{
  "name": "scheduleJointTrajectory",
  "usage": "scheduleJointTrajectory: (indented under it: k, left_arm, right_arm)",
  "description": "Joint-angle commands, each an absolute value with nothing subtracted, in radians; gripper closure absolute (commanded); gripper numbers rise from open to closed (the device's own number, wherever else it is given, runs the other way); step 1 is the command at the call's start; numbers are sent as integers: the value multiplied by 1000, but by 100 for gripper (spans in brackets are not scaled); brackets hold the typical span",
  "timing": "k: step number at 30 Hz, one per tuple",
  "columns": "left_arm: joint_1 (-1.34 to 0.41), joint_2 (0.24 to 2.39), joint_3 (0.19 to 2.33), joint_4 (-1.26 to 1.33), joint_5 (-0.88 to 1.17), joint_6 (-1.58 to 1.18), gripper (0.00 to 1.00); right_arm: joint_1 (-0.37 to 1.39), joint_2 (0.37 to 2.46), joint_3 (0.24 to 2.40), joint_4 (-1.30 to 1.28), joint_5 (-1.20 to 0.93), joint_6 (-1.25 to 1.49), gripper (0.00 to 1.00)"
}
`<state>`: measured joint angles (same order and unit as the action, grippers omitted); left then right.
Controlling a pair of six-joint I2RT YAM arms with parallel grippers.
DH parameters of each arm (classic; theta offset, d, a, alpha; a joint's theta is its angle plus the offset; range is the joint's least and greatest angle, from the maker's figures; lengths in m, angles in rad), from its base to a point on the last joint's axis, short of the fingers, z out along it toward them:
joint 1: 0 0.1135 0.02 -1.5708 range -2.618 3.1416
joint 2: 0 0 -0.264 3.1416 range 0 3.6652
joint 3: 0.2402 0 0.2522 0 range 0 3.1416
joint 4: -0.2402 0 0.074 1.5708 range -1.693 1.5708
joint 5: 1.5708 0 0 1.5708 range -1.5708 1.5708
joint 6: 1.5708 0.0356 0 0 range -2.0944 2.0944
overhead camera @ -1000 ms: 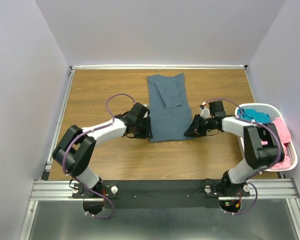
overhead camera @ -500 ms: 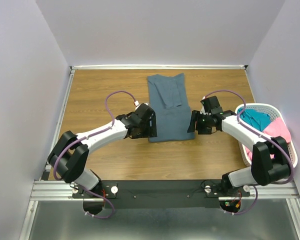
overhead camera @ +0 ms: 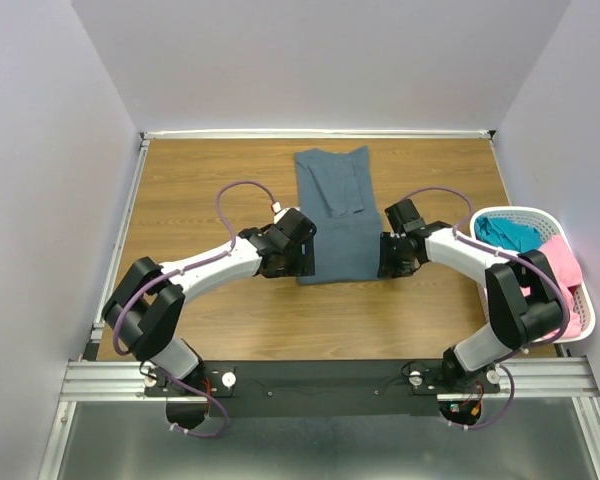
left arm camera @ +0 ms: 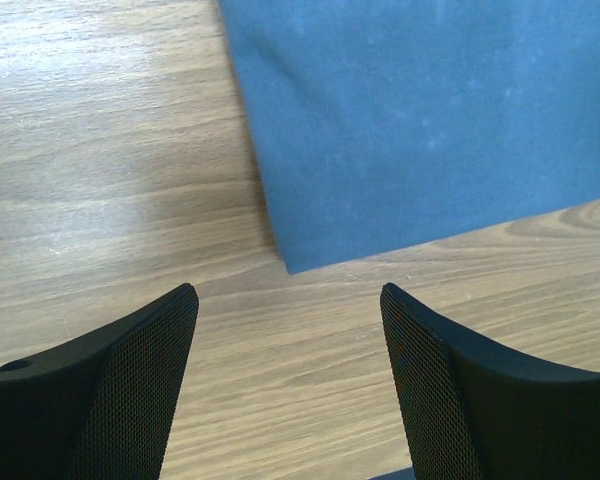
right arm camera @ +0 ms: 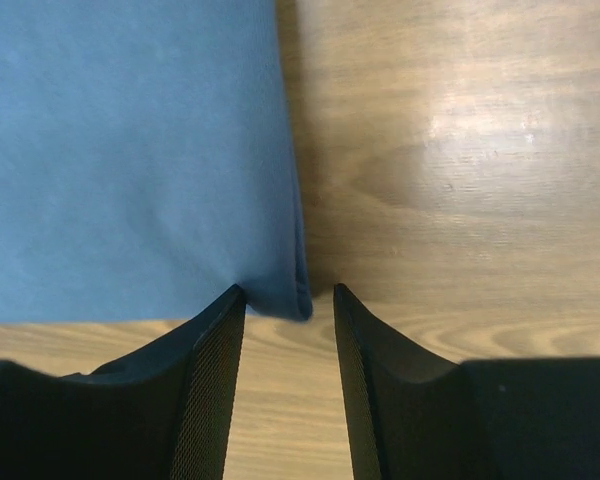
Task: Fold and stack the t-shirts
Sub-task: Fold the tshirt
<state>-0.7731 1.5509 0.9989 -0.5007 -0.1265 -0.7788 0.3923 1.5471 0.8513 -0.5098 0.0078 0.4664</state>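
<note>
The slate blue-grey t-shirt (overhead camera: 338, 215) lies folded into a long strip on the table, with a sleeve folded over its far half. My left gripper (overhead camera: 300, 260) is open at the shirt's near left corner. In the left wrist view the corner (left arm camera: 292, 262) lies just ahead of the gap between my fingers (left arm camera: 288, 295). My right gripper (overhead camera: 388, 258) is at the near right corner, its jaws narrowly apart. In the right wrist view that corner (right arm camera: 292, 296) sits between the fingertips (right arm camera: 288, 292), unclamped. The teal t-shirt (overhead camera: 508, 235) and the pink t-shirt (overhead camera: 565, 265) lie in the basket.
The white slotted basket (overhead camera: 584, 318) stands at the table's right edge, beside my right arm's elbow. Purple cables loop above both forearms. Grey walls close the table on three sides.
Both grippers are still at the blue-grey shirt's near corners, the left on the left side and the right on the right. The shirt has not moved.
</note>
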Motion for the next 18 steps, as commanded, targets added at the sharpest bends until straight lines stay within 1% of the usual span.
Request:
scheduleJointTrajectory:
  k: [1,5,7,10,11,14,15,18]
  left_arm:
    - [-788,1562,1034,-514,-176,-787,18]
    - [-793,1584,1045,-515,-172,-785,18]
    - [-795,1592,1046,-515,-172,-790,18]
    - [-796,1615,1054,-515,-169,-792,18]
    - [-796,1629,1055,-515,-167,-792,18]
    - [-796,1658,1065,-515,-169,-793,19]
    - [-798,1664,1069,-515,-169,-795,19]
    - [-796,1700,1086,-518,-164,-799,22]
  right_arm:
    - [411,1594,830,-486,72,486,52]
    - [434,1608,807,-486,66,485,52]
    - [443,1608,798,-488,58,488,54]
    - [448,1608,795,-488,58,488,67]
    - [449,1609,796,-488,58,486,78]
    - [456,1606,807,-491,54,483,93]
    - [460,1603,814,-491,52,482,100]
    - [465,1597,825,-491,40,476,99]
